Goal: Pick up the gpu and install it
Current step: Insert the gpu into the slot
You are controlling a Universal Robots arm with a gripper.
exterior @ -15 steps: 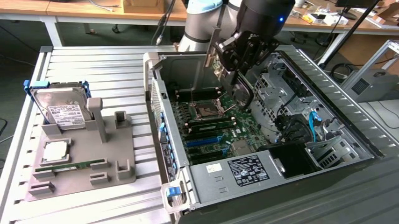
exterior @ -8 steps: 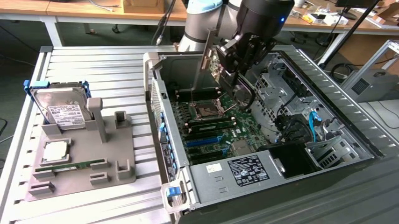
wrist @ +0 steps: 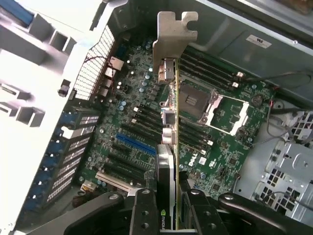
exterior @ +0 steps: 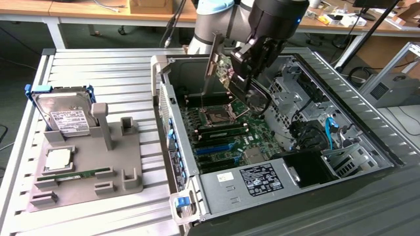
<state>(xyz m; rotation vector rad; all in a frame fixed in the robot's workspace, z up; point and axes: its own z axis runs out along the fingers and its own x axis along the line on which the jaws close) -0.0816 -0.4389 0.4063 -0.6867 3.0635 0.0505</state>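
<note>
The claw (exterior: 237, 69) is clamped on the gpu (exterior: 222, 66) and holds it in the air over the open computer case (exterior: 347, 93), toward the case's far end and clear of the motherboard (exterior: 229, 140). The exterior view shows the card on edge and tilted, its silver bracket running down as a thin strip toward the boards below. It does not show how the fingers meet the card.

The wrist view does. Two dark fingers (wrist: 144, 210) press the gpu (wrist: 167, 93) from either side, with the claw (wrist: 171, 198) shut on the card's near end. The bracket with its hooked tab stands at the card's far end. Beneath the card lie the motherboard (wrist: 132, 122), the open processor socket (wrist: 215, 107) just beside the card's line, and a blue slot (wrist: 137, 144) on the other side among rows of dark slots. Whether the card's lower edge touches any slot cannot be told.

The exterior view also takes in the white slatted counter (exterior: 118, 64). The case fills the side of it at the exterior view's right. A grey holder (exterior: 98, 162) sits near the counter's edge at the exterior view's left, well apart from the gpu. On it a hard drive (exterior: 66, 115) leans at the far end, a processor chip (exterior: 58, 160) lies flat in the middle and a memory stick (exterior: 75, 175) lies near the front. Inside the case, a power supply (exterior: 253, 179) occupies the near end and a blue cable (exterior: 328, 132) curves by the drive cage.
</note>
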